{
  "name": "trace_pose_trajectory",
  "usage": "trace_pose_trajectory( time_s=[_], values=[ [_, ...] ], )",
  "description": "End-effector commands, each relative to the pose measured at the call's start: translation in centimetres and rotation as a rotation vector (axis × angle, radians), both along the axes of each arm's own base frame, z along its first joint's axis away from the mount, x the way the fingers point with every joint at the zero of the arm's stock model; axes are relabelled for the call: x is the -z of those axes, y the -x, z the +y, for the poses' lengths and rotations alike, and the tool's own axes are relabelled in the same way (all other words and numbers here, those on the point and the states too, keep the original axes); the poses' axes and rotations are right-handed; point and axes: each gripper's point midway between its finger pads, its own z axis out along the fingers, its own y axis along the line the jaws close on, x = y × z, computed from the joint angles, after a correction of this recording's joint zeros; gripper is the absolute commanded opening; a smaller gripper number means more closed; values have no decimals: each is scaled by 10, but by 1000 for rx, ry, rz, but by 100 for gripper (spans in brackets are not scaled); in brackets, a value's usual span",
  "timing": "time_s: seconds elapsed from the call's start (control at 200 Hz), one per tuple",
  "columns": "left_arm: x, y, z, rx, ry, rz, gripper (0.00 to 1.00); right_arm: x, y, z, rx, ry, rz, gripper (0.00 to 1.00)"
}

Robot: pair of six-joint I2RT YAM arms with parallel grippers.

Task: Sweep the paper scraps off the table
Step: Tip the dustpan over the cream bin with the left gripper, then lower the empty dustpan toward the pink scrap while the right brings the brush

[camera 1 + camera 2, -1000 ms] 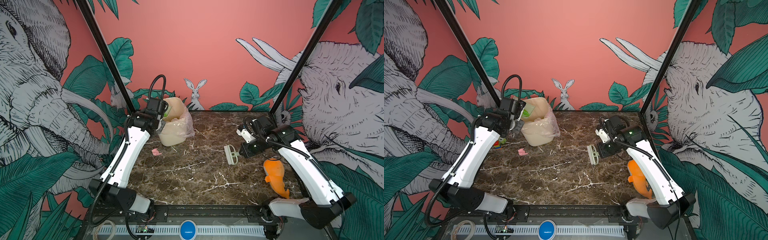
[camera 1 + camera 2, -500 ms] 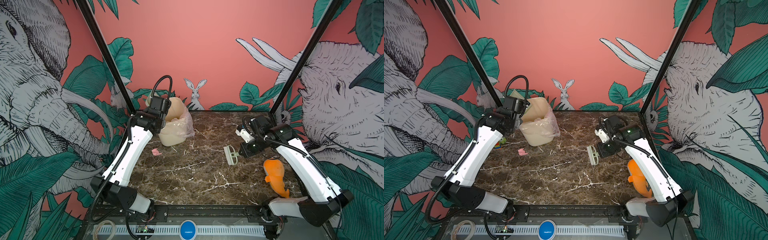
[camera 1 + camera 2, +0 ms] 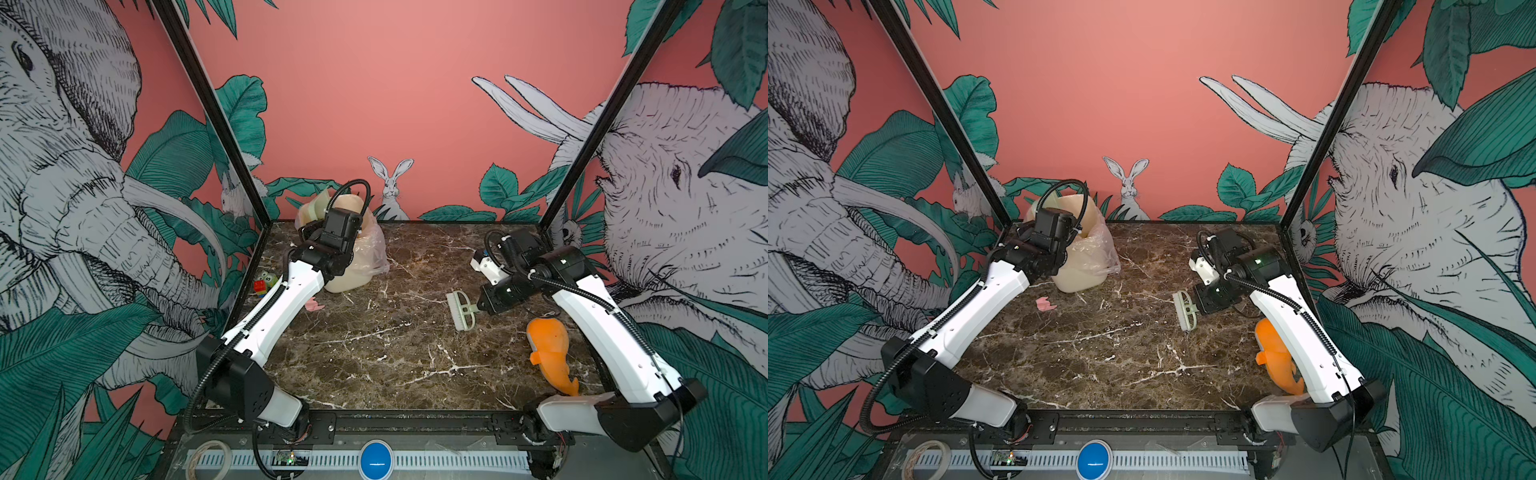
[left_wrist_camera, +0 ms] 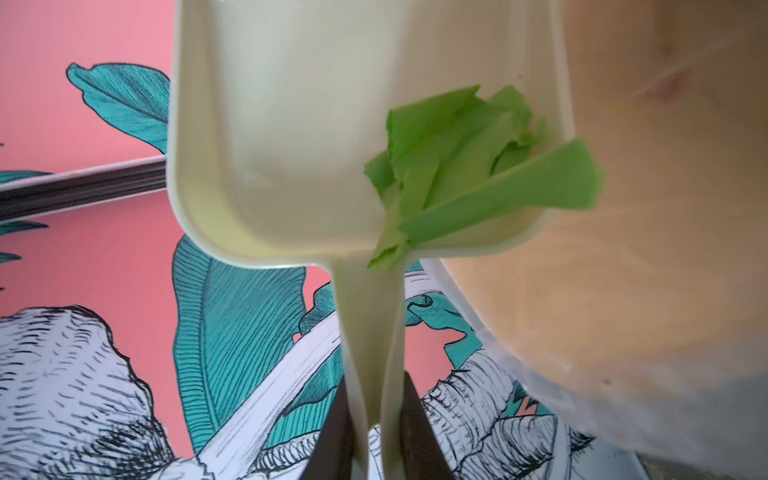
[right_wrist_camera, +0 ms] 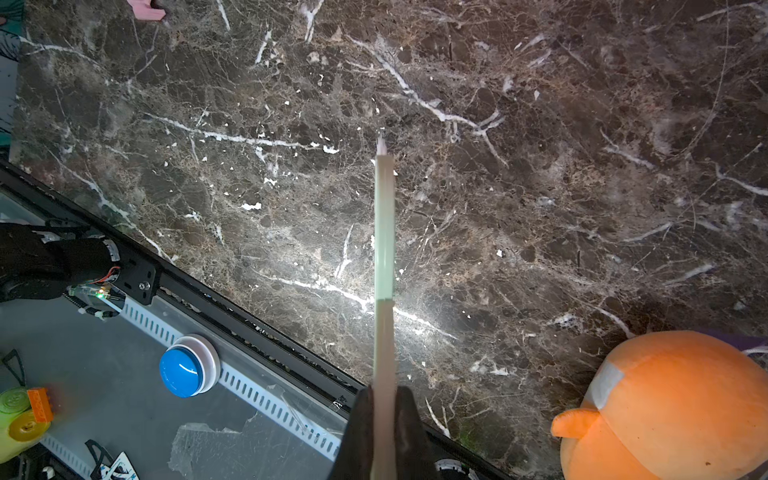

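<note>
Overhead, in both top views, the left arm reaches to the far left corner of the surface (image 3: 374, 365). There the dustpan (image 3: 314, 208) is raised at the mouth of the bag-lined bin (image 3: 365, 266). One pink scrap (image 3: 314, 306) (image 3: 1045, 304) lies on the marble just in front of the bin, beside the left forearm. The right fingers (image 3: 482, 306) clamp the handle of the brush (image 3: 459, 309), with the orange toy (image 3: 548, 349) near it.

In the left wrist view, the left fingers (image 4: 338, 440) are closed on the dustpan's thin handle. Green scraps (image 4: 478, 158) sit in a corner of the pan, one strip overhanging its rim, with the bin's wall just beside it.

In the right wrist view, the right fingers pinch the brush, seen edge-on over bare marble. The pink scrap shows at the picture's edge, well apart from the brush.
</note>
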Motion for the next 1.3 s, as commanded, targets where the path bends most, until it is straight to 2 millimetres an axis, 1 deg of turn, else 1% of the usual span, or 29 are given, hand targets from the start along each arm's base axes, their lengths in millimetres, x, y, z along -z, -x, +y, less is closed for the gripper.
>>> trace_pose_trajectory(
  time_s=[0.0, 0.13, 0.29, 0.515, 0.79, 1.015, 1.085, 1.17, 1.29],
  values=[
    [-33, 0, 2, -11, -50, -81, 8, -4, 2, 1, -14, -15, -5, 0],
    [-35, 1, 0, 9, -73, -79, 8, -7, 2, 2, -19, -21, -12, 0],
    [-39, 3, 0, 18, -92, -70, 8, -5, 3, 2, -23, -23, -9, 0],
    [-30, 6, -6, 50, -154, -19, 7, -7, 4, 3, -30, -38, -20, 0],
    [-35, 16, -5, 52, -191, 3, 7, -3, 6, 6, -46, -65, -30, 0],
    [-20, 21, -6, 59, -219, 37, 7, 2, 10, 6, -53, -79, -43, 0],
    [-24, 22, -4, 39, -214, 17, 7, 1, 12, 4, -50, -81, -46, 0],
    [-37, 23, -2, 26, -178, -27, 7, 0, 15, 4, -47, -91, -52, 0],
    [-51, 23, -1, 5, -120, -85, 8, 4, 17, 7, -45, -110, -39, 0]
  ],
)
